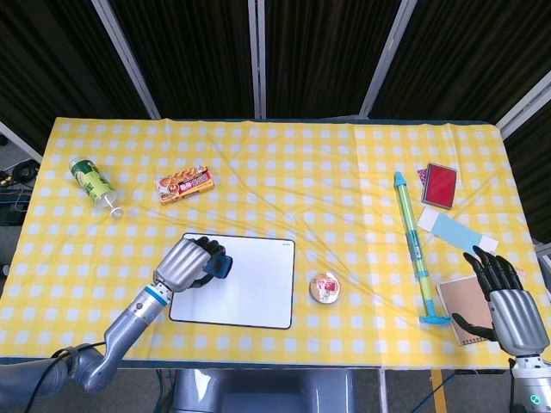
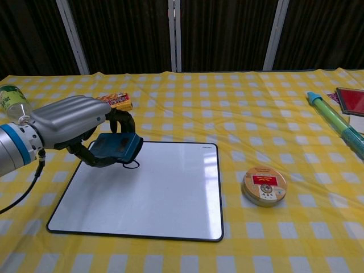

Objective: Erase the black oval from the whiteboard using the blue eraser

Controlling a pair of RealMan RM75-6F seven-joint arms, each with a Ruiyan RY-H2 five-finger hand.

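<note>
Left hand point(image 2: 77, 128), knuckles up, grips the blue eraser point(image 2: 118, 146) over the whiteboard point(image 2: 165, 193), covering most of the black oval point(image 2: 132, 165). Right hand point(image 1: 508, 303) rests empty, fingers spread.

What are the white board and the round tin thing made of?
The whiteboard looks like smooth, glossy coated board with a thin dark, probably plastic, rim: light reflects off it. The round tin seems to be metal, with a shiny gold side and a printed lid.
</note>
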